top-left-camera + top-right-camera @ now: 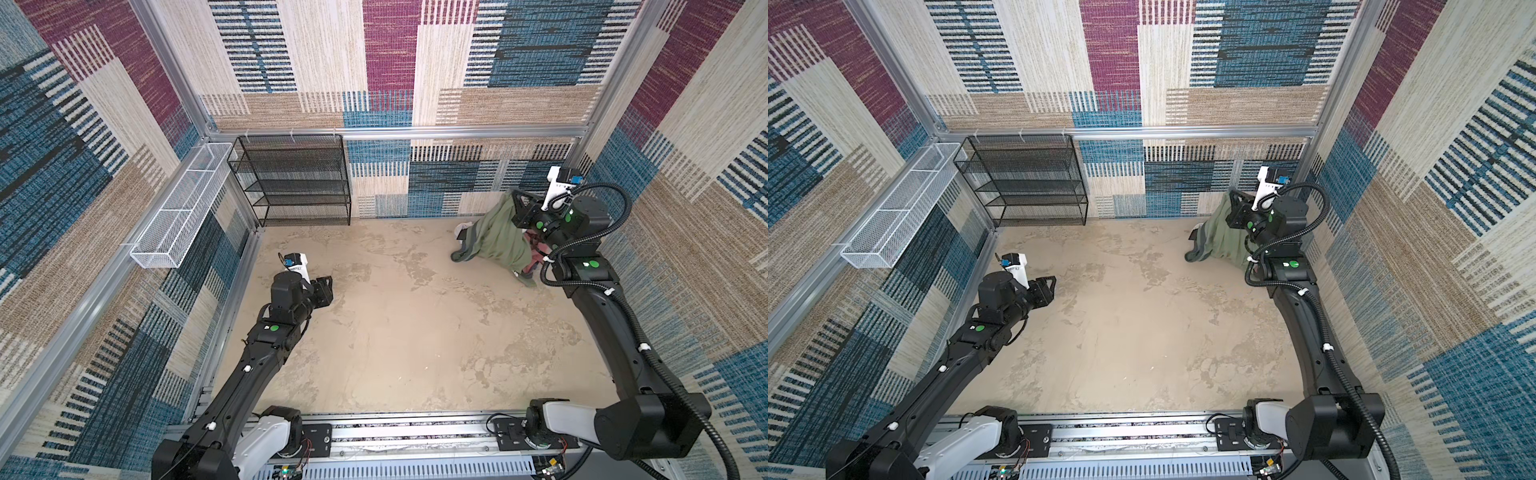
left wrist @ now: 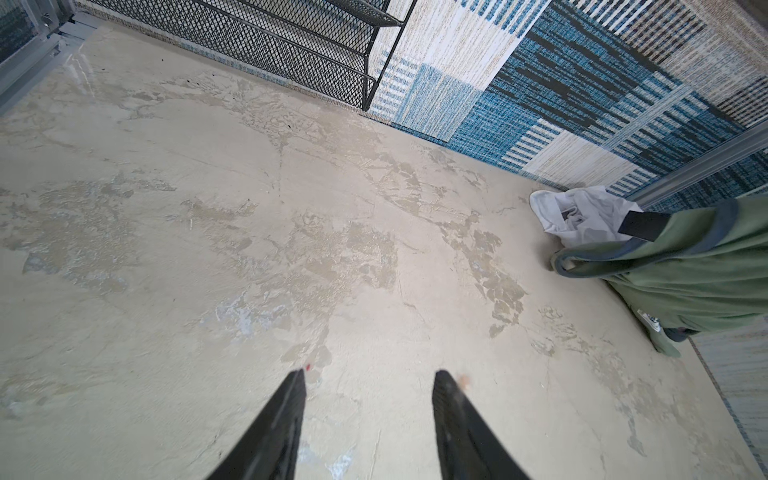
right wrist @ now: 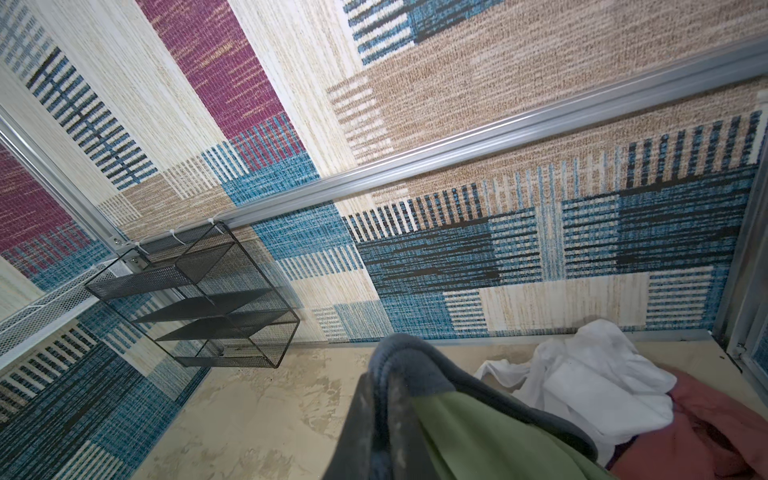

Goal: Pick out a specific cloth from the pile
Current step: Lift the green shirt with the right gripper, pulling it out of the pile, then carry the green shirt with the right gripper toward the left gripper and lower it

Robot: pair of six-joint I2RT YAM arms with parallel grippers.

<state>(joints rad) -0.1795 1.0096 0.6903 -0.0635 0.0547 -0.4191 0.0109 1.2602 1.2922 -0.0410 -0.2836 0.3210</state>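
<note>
The right gripper [image 3: 376, 399] is pressed together on the cloth [image 1: 496, 237], pinching its grey-blue trimmed edge and holding it raised near the far right corner of the table [image 1: 395, 332]; the olive-green fabric hangs down from the jaws, its lower folds resting on the table just in front of the pile [image 3: 623, 399]; in the right wrist view the pile shows a white garment [image 3: 590, 374] against the back wall and a salmon-red garment [image 3: 706, 428] beside it, both lying under and behind the lifted cloth; the left gripper [image 2: 368, 378] is spread, holding nothing, hovering over the bare left side of the table, well apart from the cloth; a black wire shelf [image 1: 295, 178] stands at the far left corner; a white wire basket [image 1: 183, 208] hangs on the left wall
</note>
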